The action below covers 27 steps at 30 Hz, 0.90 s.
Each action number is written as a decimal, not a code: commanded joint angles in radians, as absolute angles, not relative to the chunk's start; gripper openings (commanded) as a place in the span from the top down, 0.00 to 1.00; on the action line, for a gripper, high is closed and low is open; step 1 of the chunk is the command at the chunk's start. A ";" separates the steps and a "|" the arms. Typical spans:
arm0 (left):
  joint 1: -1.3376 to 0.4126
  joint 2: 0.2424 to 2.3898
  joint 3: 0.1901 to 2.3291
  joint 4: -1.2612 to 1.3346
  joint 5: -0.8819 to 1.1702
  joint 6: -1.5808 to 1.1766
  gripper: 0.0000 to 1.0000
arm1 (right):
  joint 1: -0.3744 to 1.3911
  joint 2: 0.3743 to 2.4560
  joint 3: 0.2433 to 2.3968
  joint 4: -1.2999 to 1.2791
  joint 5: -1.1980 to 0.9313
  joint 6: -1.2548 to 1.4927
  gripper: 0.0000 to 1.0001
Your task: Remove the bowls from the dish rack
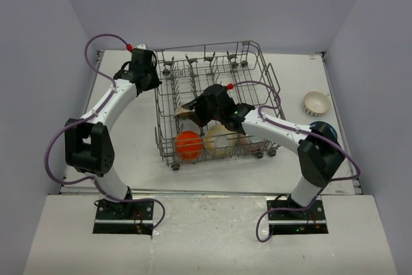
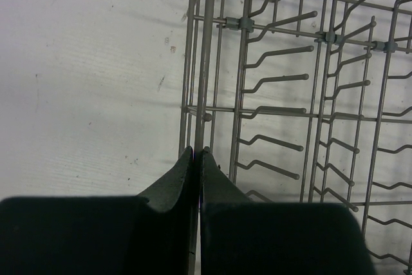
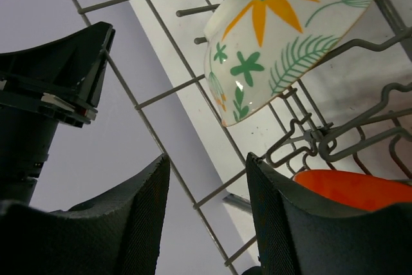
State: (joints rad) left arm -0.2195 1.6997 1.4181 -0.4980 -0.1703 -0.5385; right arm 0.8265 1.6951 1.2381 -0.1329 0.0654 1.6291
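Note:
The grey wire dish rack (image 1: 270, 88) stands mid-table. My left gripper (image 1: 147, 75) is shut on the rack's left rim wire (image 2: 207, 62) at its far left corner, with the fingertips (image 2: 188, 159) pinching it. My right gripper (image 1: 195, 113) is open inside the rack, just short of a tilted whitish floral bowl (image 3: 277, 37), which also shows in the top view (image 1: 185, 110). Its fingers (image 3: 151, 191) hold nothing. An orange bowl (image 1: 188, 144), a cream-yellow bowl (image 1: 219, 139) and a pinkish bowl (image 1: 248, 141) stand along the rack's near side. The orange bowl (image 3: 354, 188) also shows beside the right finger.
A whitish bowl (image 1: 317, 102) sits on the table right of the rack. A blue patterned bowl (image 1: 324, 128) lies partly behind my right arm's elbow. Upright tines (image 2: 277, 82) fill the rack's floor. Grey walls enclose the table on three sides.

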 commanded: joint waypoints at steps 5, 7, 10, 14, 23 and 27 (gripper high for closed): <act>-0.227 1.671 1.434 -0.551 -0.106 -0.577 1.00 | 0.836 1.647 1.212 -0.219 0.152 1.623 0.49; -0.227 1.667 1.436 -0.552 -0.104 -0.580 1.00 | 0.836 1.654 1.221 -0.229 0.156 1.624 0.49; -0.227 1.663 1.430 -0.551 -0.101 -0.580 1.00 | 0.836 1.666 1.230 -0.207 0.158 1.632 0.49; -0.227 1.658 1.424 -0.551 -0.097 -0.581 1.00 | 0.838 1.692 1.244 -0.158 0.167 1.626 0.50; -0.227 1.654 1.416 -0.551 -0.095 -0.581 1.00 | 0.836 1.730 1.246 -0.098 0.195 1.667 0.51; -0.227 1.652 1.404 -0.548 -0.094 -0.583 1.00 | 0.836 1.764 1.261 -0.071 0.209 1.670 0.54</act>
State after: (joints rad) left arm -0.2180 1.6932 1.4166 -0.5068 -0.1520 -0.5415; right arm 0.8310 1.7370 1.2182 -0.1238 0.1482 1.6474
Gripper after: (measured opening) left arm 0.019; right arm 0.469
